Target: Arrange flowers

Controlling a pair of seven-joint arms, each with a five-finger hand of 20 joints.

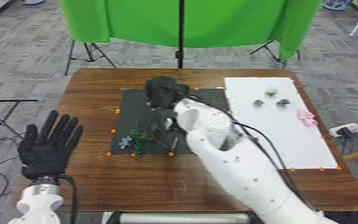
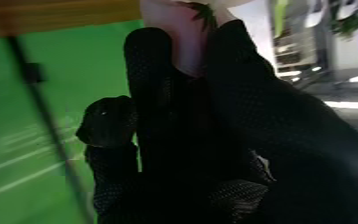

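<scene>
Pale pink thing (image 2: 177, 25), pointy green leaf (image 2: 202, 12), right hand (image 1: 162, 92) by them, can't tell its grip, left hand (image 1: 47, 150), fingers straight.

Soft, even light covers the desk (image 1: 91, 175) around the right fingers (image 1: 162, 91). In the right wrist view, those fingers (image 2: 149, 65) look dark against white glare beyond them; pale streaks cross the green cloth (image 2: 15, 100).

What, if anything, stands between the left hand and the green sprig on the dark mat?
A small bluish flower lies just left of the green sprig, between it and the left hand.
</scene>
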